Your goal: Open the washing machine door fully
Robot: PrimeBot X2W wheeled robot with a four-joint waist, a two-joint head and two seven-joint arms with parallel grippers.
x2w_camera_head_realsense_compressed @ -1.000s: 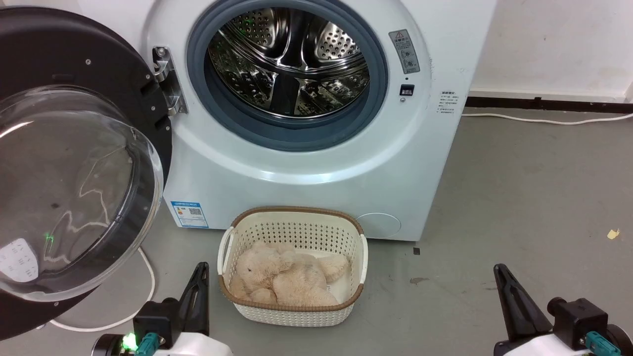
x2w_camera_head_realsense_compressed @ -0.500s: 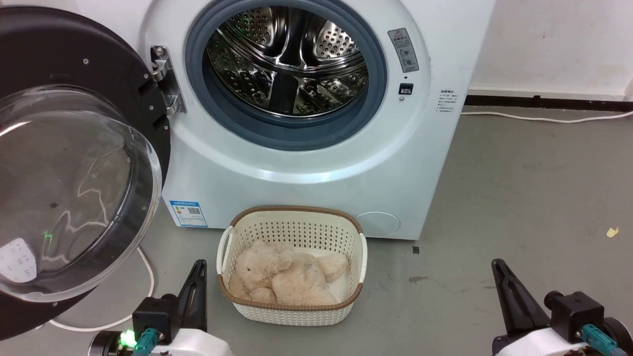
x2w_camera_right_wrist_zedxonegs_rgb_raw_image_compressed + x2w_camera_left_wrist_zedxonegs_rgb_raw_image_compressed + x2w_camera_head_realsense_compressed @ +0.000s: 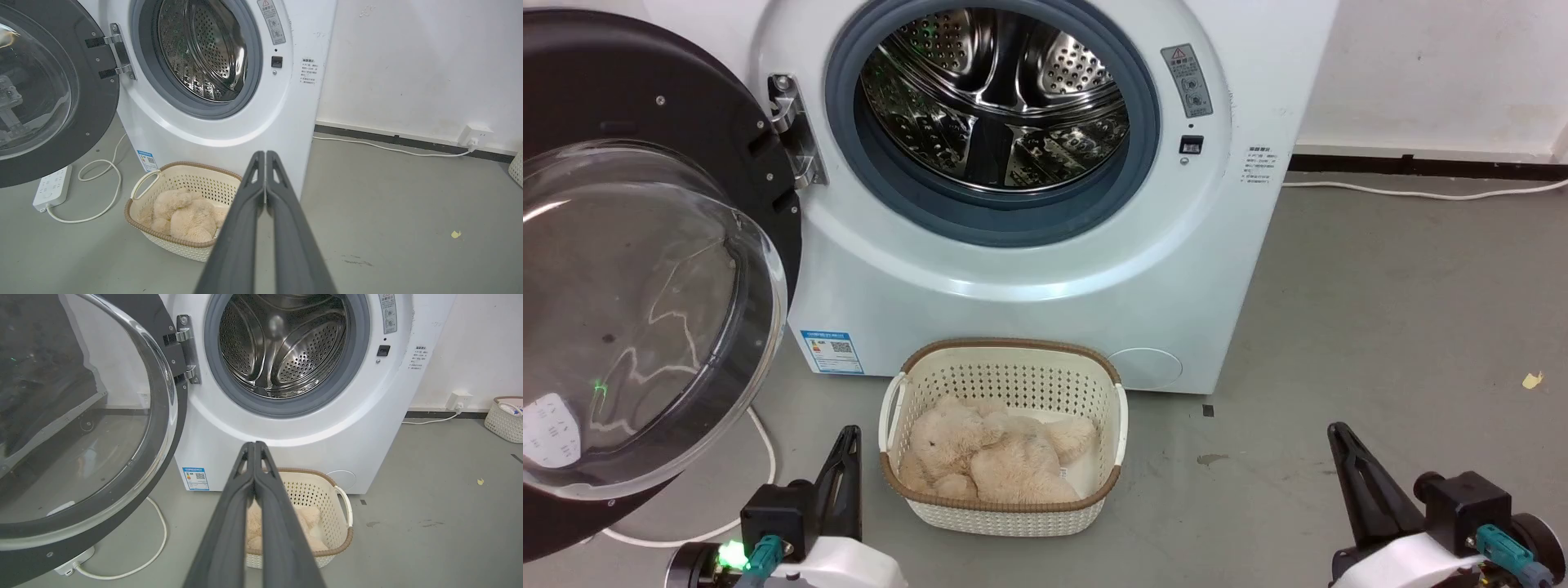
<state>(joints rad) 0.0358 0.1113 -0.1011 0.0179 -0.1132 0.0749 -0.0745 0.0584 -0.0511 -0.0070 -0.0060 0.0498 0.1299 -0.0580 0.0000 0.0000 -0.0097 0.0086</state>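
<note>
Left hand (image 3: pixel 851 433) closed, apart from open washing machine door (image 3: pixel 637 286)

The washing machine door (image 3: pixel 637 294), a glossy black disc with a clear domed glass centre, stands swung wide open on its metal hinge (image 3: pixel 792 131) at the left of the white washing machine (image 3: pixel 1029 278), whose grey-blue gasket (image 3: pixel 1005 224) rings a perforated steel drum (image 3: pixel 996 98).

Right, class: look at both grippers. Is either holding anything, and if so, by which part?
Nothing is held. The left gripper and right gripper are both shut on empty air, clear of the door and the basket.
</note>
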